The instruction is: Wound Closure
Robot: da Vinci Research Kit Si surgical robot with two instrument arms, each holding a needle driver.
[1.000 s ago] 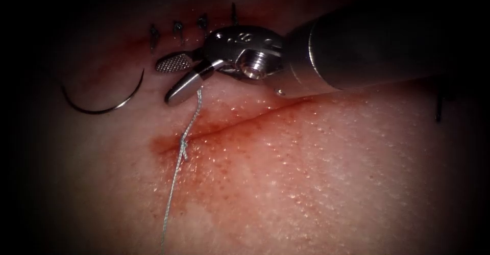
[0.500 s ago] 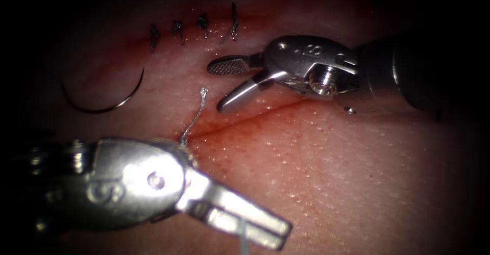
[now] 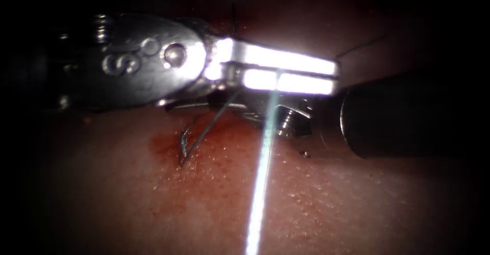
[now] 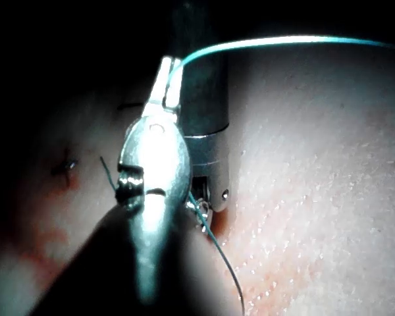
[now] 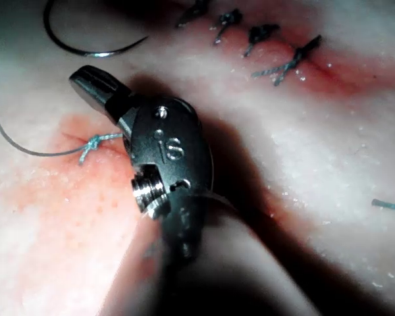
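While left tool [image 3: 286, 74] fingers pinch thread [image 3: 261, 183], needle [image 5: 85, 46] lies loose beyond knot [image 5: 92, 146]; right tool [image 5: 95, 85] fingers' state unclear; probably wrapping slack thread around right tool for next throw; calls for steady guiding.

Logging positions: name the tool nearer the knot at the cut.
Right. The right tool sits beside the knot on the tissue; the left tool is raised above, shut on the thread. The needle lies free on the tissue.

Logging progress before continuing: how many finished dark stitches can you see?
4, in a row on the tissue beside the loose needle: first stitch, second stitch, third stitch, fourth stitch. More may be hidden.
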